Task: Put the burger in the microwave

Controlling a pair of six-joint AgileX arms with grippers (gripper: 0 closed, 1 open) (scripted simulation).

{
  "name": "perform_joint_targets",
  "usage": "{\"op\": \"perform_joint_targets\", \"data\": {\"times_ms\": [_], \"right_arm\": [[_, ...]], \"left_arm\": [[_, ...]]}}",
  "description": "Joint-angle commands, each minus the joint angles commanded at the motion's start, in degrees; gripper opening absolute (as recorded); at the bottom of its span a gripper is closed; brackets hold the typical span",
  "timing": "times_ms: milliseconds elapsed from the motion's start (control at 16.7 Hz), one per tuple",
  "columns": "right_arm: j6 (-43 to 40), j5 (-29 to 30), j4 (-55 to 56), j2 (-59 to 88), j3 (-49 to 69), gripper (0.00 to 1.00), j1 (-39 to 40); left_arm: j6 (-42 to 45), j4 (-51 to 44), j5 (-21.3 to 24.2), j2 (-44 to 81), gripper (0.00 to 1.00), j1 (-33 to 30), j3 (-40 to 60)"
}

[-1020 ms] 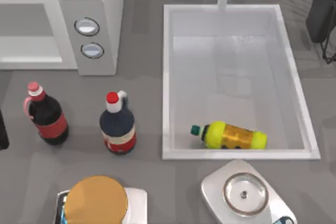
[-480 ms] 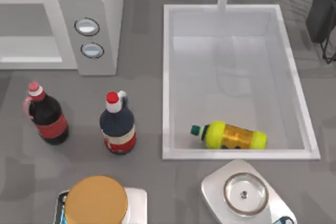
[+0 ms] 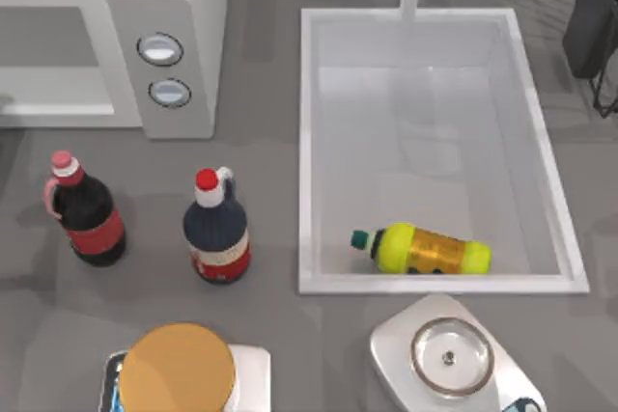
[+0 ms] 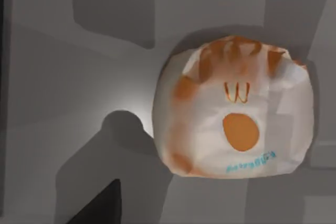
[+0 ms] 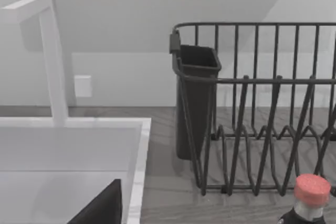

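The likeliest failure was a poor grip on the burger [image 4: 236, 108]. It looked soft, rounded and wrapped in a slack pale skin with orange marks. Jaws closing off its middle could have slid round it and pushed it across the worktop [image 4: 63, 77], and a hard squeeze could have crushed it. In the left wrist view the burger sat off to one side, not centred. A straight descent from that pose would probably have met its edge, so the arm needed to shift sideways first.

The carry held a second risk. The microwave [image 3: 106, 45] stood at the far left of the worktop with its cavity [image 3: 48, 55] open. The pink-capped bottle [image 3: 85, 214] and the red-capped bottle [image 3: 216, 229] stood upright in front of it, well apart from each other. A low or wide swing could have toppled either bottle. An entry set too high or too low could have caught the burger on the cavity's rim and knocked it loose.

The left gripper [image 4: 97, 208] hung above the worktop, looking almost straight down on the burger. A dark part of it was apart from the wrapper and touched nothing. Whether its jaws were open or closed could not be told, though the burger lay free on the worktop. How the burger lay in relation to the microwave could not be judged either.

The right gripper [image 5: 102, 205] was parked near the sink [image 5: 79, 124], aimed level towards the dish rack [image 5: 262, 129]. The state of its jaws could not be told either.
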Motion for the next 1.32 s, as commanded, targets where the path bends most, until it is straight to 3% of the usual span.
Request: {"op": "perform_joint_targets", "data": {"times_ms": [420,960,1320], "right_arm": [[0.0,0.0,0.0,0.0,0.0,1.00,0.0],[0.0,0.0,0.0,0.0,0.0,1.00,0.0],[0.0,0.0,0.0,0.0,0.0,1.00,0.0]], "left_arm": [[0.1,-0.6,0.0,1.6,1.00,0.1,0.8],[1.3,14.9,0.0,8.6,1.00,1.3,-7.8],[0.3,16.3,0.0,9.8,1.00,0.3,-7.9]]}}
